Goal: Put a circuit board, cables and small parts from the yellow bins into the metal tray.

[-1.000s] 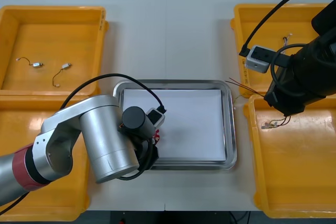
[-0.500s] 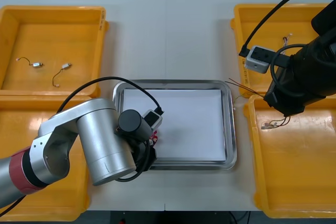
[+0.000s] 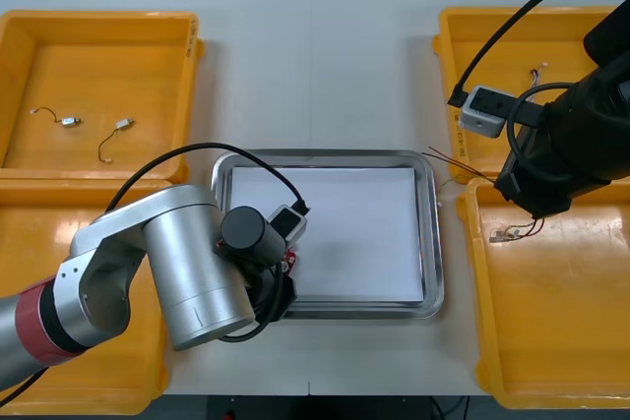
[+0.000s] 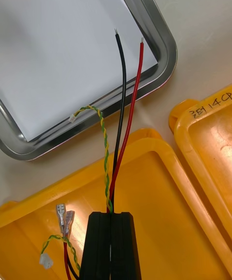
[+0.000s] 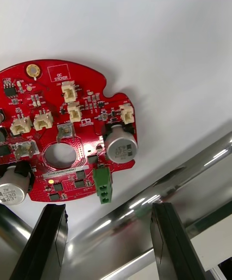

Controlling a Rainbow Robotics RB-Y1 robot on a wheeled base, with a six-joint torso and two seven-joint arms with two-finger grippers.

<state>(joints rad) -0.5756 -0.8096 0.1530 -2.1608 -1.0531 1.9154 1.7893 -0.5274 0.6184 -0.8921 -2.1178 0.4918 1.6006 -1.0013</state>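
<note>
Beyond left gripper (image 5: 105, 211), jaws spread, circuit board (image 5: 67, 130) lies in metal tray (image 5: 159, 198): lift straight clear. Right gripper (image 4: 110, 219) clamps cables (image 4: 126, 115).

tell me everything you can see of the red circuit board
The circuit board is round, red and rigid-looking, with a notched edge, a round hole at its middle, white connectors, two silver cylindrical cans and a green terminal block at its rim. It lies flat, face up, on the white inside of the metal tray, close to the shiny rim. The left end effector is open just short of it, not gripping it.
</note>
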